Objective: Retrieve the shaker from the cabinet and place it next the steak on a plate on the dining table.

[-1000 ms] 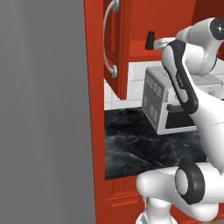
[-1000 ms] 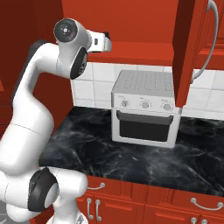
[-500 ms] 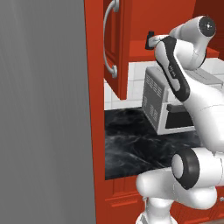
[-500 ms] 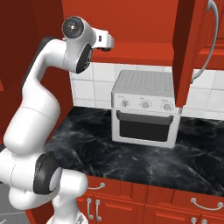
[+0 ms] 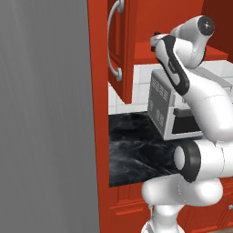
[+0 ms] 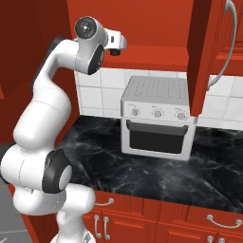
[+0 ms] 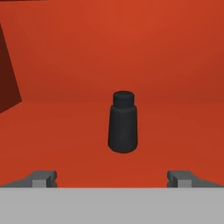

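Hand view: your gripper (image 7: 112,179) is spread fully wide and holds nothing. The shaker (image 7: 123,123) stands upright inside the cabinet (image 7: 131,48), straight ahead between the fingertips, ready for approach.

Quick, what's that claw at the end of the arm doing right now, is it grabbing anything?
Gripper: open and holding nothing; the shaker stands upright ahead of it in the cabinet, between the fingertips but untouched.

Shaker (image 7: 123,124) matt black; cabinet (image 7: 131,48) smooth matt red; counter (image 6: 156,173) glossy veined black marble.
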